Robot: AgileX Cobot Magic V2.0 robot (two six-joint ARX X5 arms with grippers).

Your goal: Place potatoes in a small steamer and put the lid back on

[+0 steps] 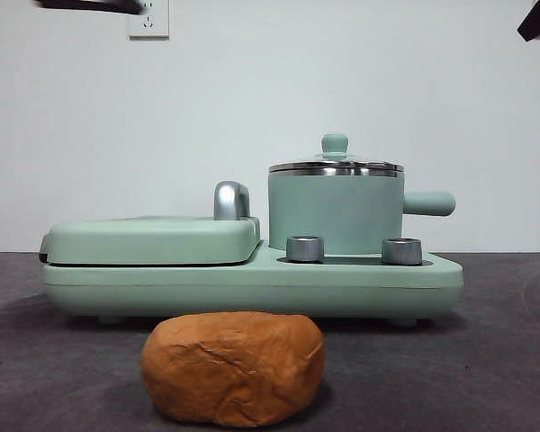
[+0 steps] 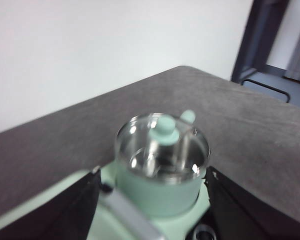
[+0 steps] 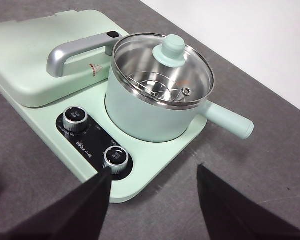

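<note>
**Near the cooker: both arms up, jaws apart, nothing held**

Left of the pot, L gripper (image 2: 152, 200) hangs w/ jaws spread wide, nothing between them; the small steamer (image 2: 162, 187) sits framed in the gap below. R gripper (image 3: 152, 200) also aloft, jaws apart & empty, off to the right of the cooker base (image 3: 155, 160). Front view shows both arms only as dark tips at the top corners.

Lid (image 1: 336, 166) is on the small steamer (image 1: 335, 211), glass-topped w/ steel rim, green knob up; through the glass a steel rack shows inside, per R wrist view (image 3: 162, 70). Pot stands on the base's right half, stubby handle (image 1: 429, 203) sticking out to the right in front view. Two steel dials (image 1: 305, 248) on the base just in front of the pot. Flat griddle (image 1: 153, 240) w/ chrome handle (image 1: 231, 200) takes the left half, closed.

Potato (image 1: 233, 367) lies on the dark table (image 1: 486, 360), in front of the base, apart from it, nearest the front cam. No gripper touching it.
</note>
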